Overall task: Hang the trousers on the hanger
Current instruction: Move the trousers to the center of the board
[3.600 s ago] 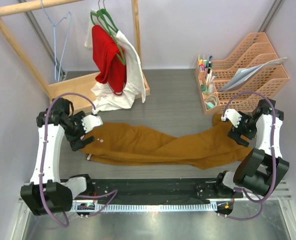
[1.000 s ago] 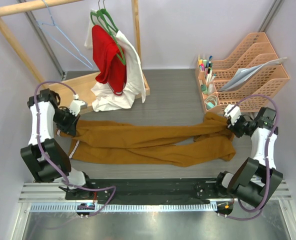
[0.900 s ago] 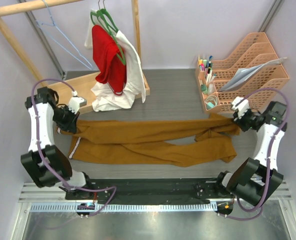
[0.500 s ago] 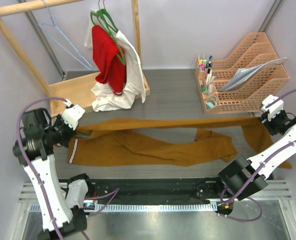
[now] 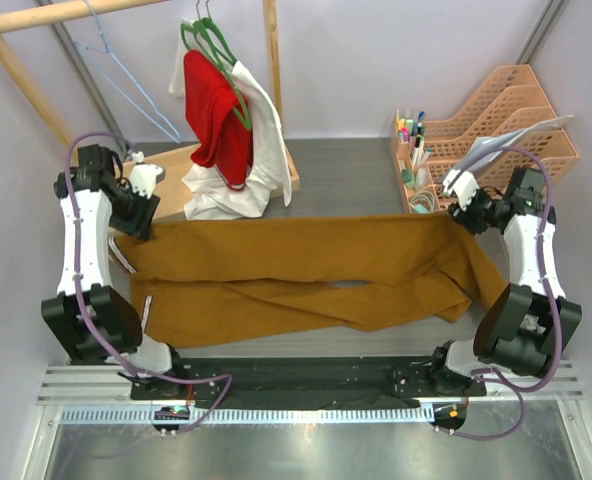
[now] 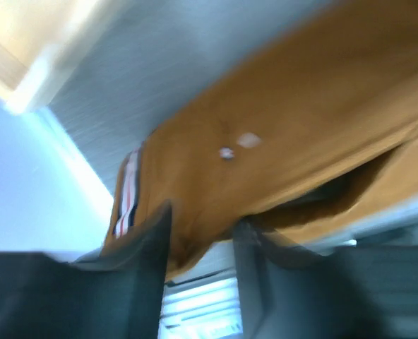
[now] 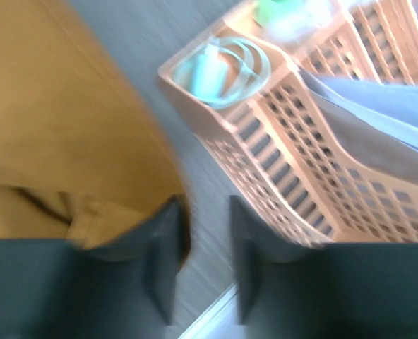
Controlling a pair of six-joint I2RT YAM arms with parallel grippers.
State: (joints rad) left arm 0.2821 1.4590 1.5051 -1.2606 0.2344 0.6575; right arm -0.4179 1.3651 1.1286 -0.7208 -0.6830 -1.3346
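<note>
The mustard trousers (image 5: 296, 270) lie spread wide across the table, the top edge stretched straight between my two grippers. My left gripper (image 5: 139, 215) is at the waistband corner. In the blurred left wrist view the cloth (image 6: 301, 120) bunches between its fingers (image 6: 202, 219). My right gripper (image 5: 459, 213) is at the leg end. In the right wrist view its jaws (image 7: 205, 205) stand apart with grey floor between them, and the cloth (image 7: 61, 127) lies against the left finger. The light-blue hanger (image 5: 136, 92) hangs on the wooden rail at the far left, apart from both grippers.
The wooden rack (image 5: 56, 12) has a base board (image 5: 161, 175) just behind the left gripper. Green hangers on it carry a red garment (image 5: 216, 110) and a white garment (image 5: 261, 140). Peach file trays (image 5: 516, 130) and a pen holder (image 5: 413, 150) stand right behind the right gripper; the trays show close in the right wrist view (image 7: 287, 141).
Both arms have moved towards the back of the table. The trousers, held taut in the air half a second ago, now lie spread wide. The right gripper has come in from the far right.
</note>
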